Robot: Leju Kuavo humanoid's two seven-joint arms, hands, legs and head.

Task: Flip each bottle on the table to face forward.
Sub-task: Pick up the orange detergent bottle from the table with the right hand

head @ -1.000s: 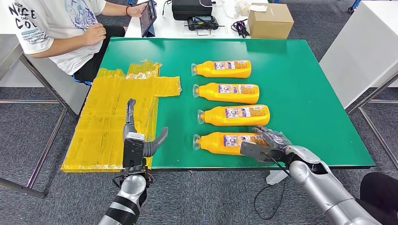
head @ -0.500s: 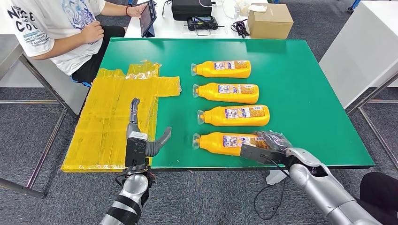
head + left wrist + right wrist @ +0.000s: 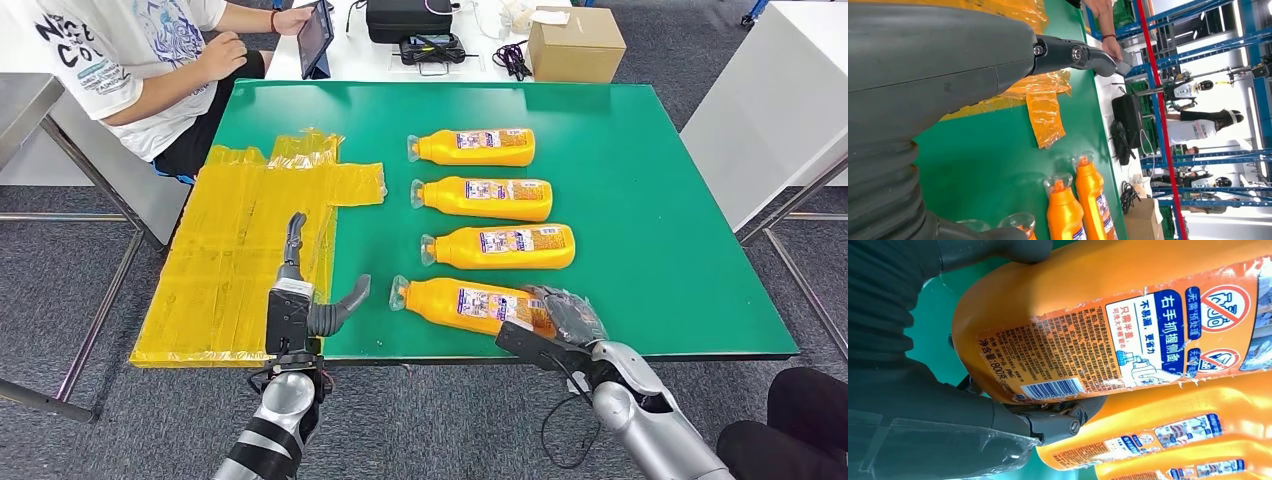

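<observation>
The nearest bottle is gripped at its base end by the right hand, whose fingers are wrapped around the body, the printed back label being turned up toward the wrist camera. Its long axis is laid left to right along the near edge of the tabletop, slightly slanted, with the cap pointed left toward the left hand. That hand is held apart from the cap, fingers spread and nothing grasped. A roll about the long axis is judged to be the next need. Farther back, three more bottles are laid parallel, caps left, beside yellow plastic sheeting
</observation>
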